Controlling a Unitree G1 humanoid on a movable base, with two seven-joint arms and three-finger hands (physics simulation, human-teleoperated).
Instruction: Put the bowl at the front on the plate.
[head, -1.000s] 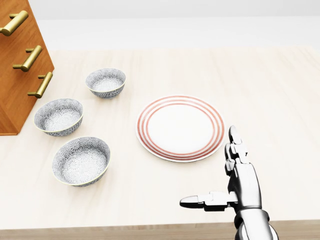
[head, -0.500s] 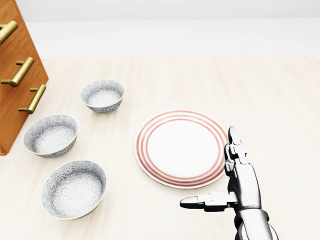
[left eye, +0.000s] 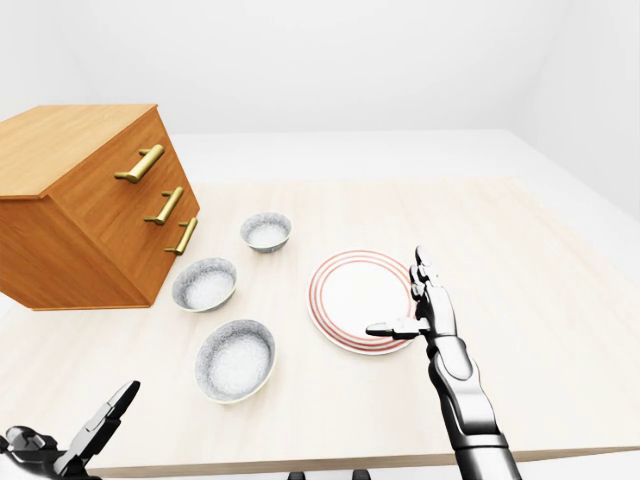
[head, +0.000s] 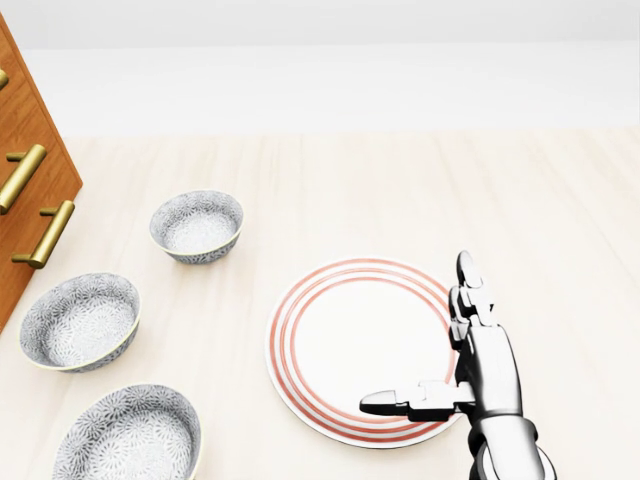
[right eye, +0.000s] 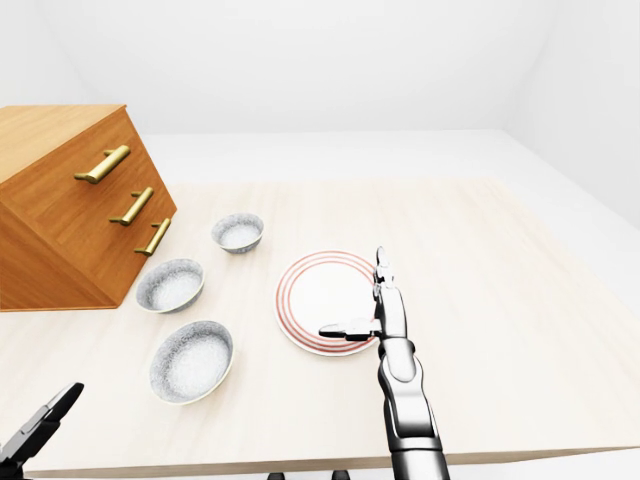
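Three grey patterned bowls stand in a row at the left of the head view. The lowest bowl (head: 128, 440) is cut by the bottom edge, a second bowl (head: 80, 322) sits above it, and the third bowl (head: 197, 227) is highest. The white plate with red rings (head: 340, 340) lies to their right. My right hand (head: 415, 335) is open over the plate's lower right rim, thumb pointing left, holding nothing. Low at the bottom left of the left-eye view, my left hand (left eye: 100, 425) is open and apart from the bowls.
A wooden chest of drawers with brass handles (left eye: 90, 205) stands on the pale table at the left, close to the bowls. The table's near edge (left eye: 300, 465) runs along the bottom of the left-eye view.
The camera has moved: bowls, plate and chest slide down and left in the head view. My right hand holds its place in the picture and now overlaps the plate's rim.
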